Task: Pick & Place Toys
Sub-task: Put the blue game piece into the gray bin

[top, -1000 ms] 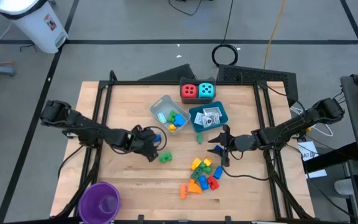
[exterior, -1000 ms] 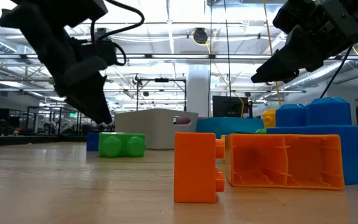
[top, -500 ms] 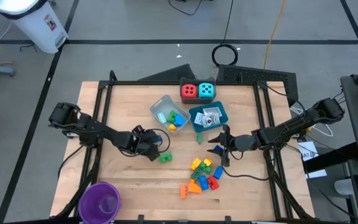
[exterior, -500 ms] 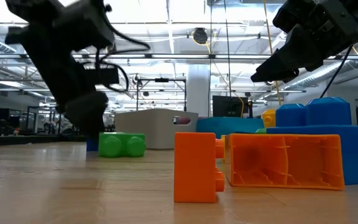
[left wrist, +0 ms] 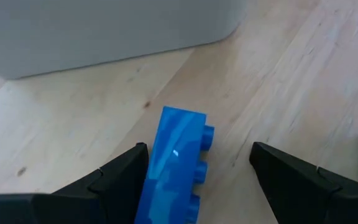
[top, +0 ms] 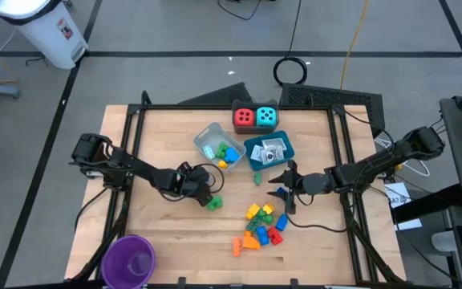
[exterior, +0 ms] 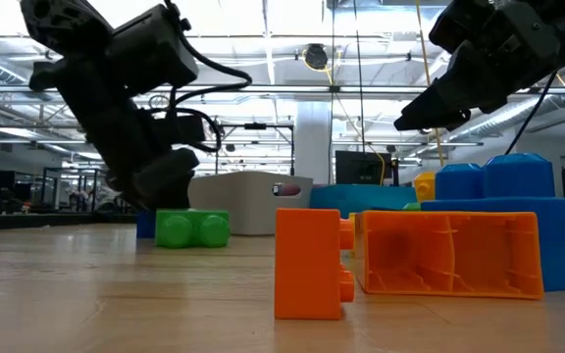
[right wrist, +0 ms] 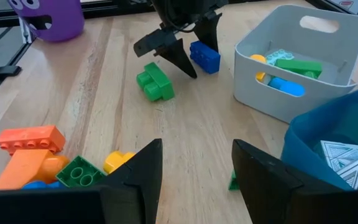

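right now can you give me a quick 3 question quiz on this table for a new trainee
1. True or false: the left gripper is shut on the blue brick.
2. Which brick lies alone beside the left gripper, apart from the main pile? A) green brick B) an orange one C) a yellow one
3. Fill in: the red die and the cyan die sit side by side at the table's ____ edge, seen from the arms' side.

Key
1. False: its fingers stand open on either side of the blue brick, not closed on it.
2. A
3. far

The right gripper hangs open by the blue tray.
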Controlling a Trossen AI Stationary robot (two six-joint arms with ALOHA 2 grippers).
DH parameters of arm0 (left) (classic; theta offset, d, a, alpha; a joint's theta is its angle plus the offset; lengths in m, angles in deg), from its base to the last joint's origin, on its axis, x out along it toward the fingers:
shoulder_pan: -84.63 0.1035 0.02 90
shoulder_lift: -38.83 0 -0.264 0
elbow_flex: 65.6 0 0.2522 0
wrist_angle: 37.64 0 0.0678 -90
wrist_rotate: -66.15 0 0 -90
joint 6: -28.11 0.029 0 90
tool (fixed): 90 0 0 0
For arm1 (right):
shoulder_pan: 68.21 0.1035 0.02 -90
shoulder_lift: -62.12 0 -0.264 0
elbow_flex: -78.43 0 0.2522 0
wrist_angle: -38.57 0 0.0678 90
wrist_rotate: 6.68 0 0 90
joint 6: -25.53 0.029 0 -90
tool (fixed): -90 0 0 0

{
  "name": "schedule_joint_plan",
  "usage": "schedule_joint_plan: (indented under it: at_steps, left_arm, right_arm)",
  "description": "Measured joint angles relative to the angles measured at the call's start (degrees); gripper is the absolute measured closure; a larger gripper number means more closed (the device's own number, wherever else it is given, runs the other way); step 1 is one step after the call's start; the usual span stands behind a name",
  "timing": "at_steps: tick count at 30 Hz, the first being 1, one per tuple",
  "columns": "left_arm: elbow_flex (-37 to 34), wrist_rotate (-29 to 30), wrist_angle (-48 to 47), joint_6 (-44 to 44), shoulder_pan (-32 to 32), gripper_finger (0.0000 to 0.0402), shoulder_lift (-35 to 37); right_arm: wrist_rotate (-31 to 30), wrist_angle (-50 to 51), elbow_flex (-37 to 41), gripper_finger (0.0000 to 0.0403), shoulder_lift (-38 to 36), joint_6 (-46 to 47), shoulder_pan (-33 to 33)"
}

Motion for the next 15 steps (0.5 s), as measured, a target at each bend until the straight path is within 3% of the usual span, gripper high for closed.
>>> schedule_joint_plan:
  at_steps: [8,11,15]
  left_arm:
    - [0.0,-3.4,-2.6,-0.5,0.9,0.0114,0.0]
    - [0.0,-5.1,-3.6,-0.3,0.9,0.0158,0.0]
    - [0.2,-6.9,-3.7,0.3,0.9,0.0254,0.0]
  right_arm:
    - [0.1,0.0,0.0,0.0236,0.0,0.0,0.0]
    - [0.1,0.0,0.0,0.0236,0.0,0.0,0.0]
    - [0.1,0.0,0.0,0.0236,0.0,0.0,0.0]
